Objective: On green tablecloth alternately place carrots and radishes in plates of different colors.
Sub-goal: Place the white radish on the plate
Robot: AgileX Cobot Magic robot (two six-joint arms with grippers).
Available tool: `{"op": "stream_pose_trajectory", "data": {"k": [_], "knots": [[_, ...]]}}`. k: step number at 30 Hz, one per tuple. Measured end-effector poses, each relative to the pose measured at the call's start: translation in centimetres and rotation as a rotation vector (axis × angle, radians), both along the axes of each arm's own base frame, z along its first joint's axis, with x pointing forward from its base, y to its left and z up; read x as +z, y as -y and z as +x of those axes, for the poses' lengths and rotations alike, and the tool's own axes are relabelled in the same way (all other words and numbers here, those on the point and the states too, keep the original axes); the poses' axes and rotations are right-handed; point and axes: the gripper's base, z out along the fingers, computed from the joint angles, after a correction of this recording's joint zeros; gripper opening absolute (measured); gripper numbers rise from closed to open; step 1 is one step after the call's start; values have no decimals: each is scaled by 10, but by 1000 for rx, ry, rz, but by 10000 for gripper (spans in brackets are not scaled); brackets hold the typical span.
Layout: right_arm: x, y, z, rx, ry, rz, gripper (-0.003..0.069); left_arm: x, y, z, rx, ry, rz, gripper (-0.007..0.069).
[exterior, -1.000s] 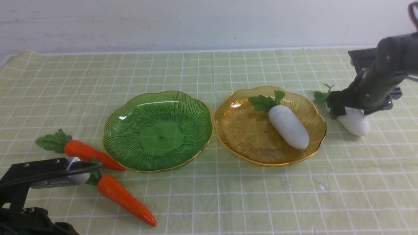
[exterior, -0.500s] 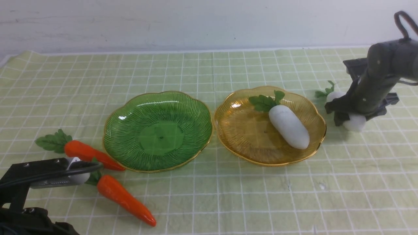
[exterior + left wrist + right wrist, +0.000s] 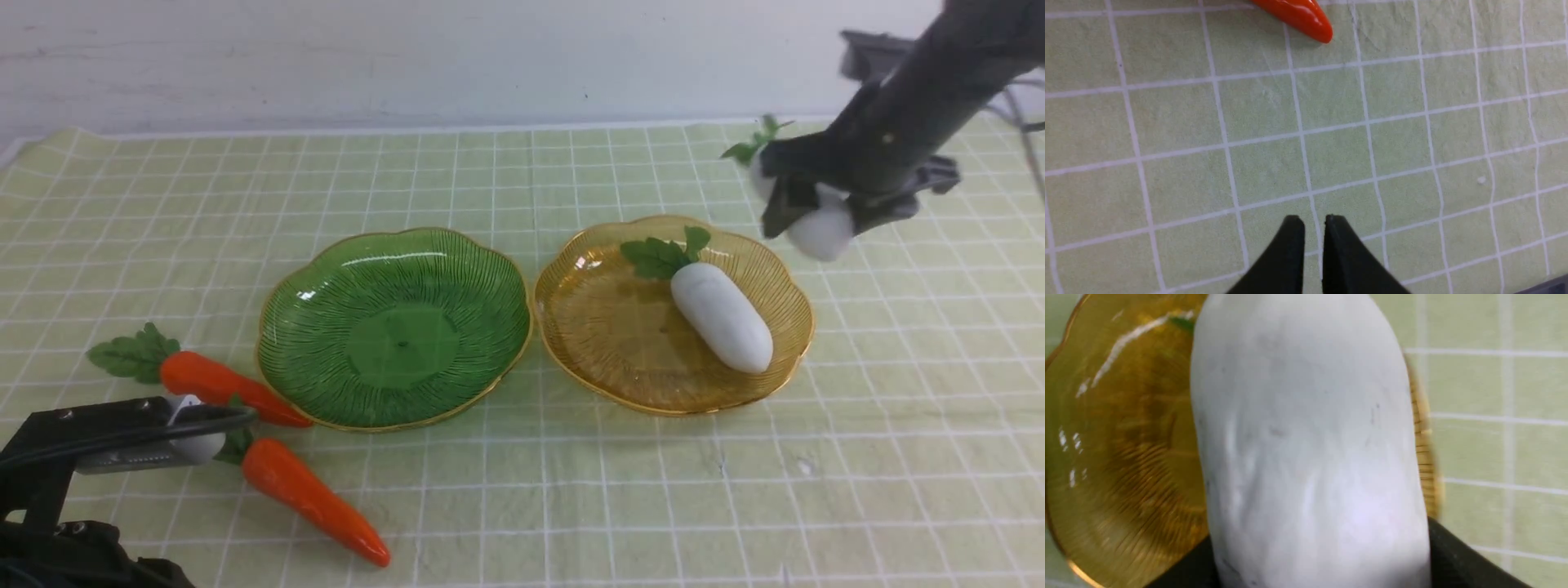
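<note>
At upper right, my right gripper (image 3: 804,204) is clamped on a radish (image 3: 820,233) held aloft beside the yellow plate (image 3: 596,327); a slip of its smooth body would drop it onto the plated radish (image 3: 722,318).

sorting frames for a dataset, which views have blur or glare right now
Front view: mostly sharp, white glare streaks on the green plate; the white radish held in the right gripper is motion-smeared. Left wrist view: crisp, small highlight on the carrot tip. Right wrist view: that radish fills the frame, soft; the amber plate behind is blurred with a glare streak.
</note>
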Motion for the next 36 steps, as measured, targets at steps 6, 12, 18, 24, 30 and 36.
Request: {"op": "stream_pose_trajectory", "data": {"k": [6,12,18,24,30,36], "knots": [[-45,-61,-6,180,-69,-78,463,0,-1,0,-1,4,11,55],[-87,-88,-14,258,-156,-254,567,-2,-5,0,-14,9,63,55],[-86,-90,-15,241,-146,-284,681,-2,-7,0,-23,12,97,55],[-45,-90,-23,222,-76,-219,687,-3,-10,1,40,0,103,56],[34,-77,-63,223,52,-133,653,-2,-13,5,132,23,112,110],[75,-50,-123,240,105,-124,612,0,-17,13,230,78,108,237]]}}
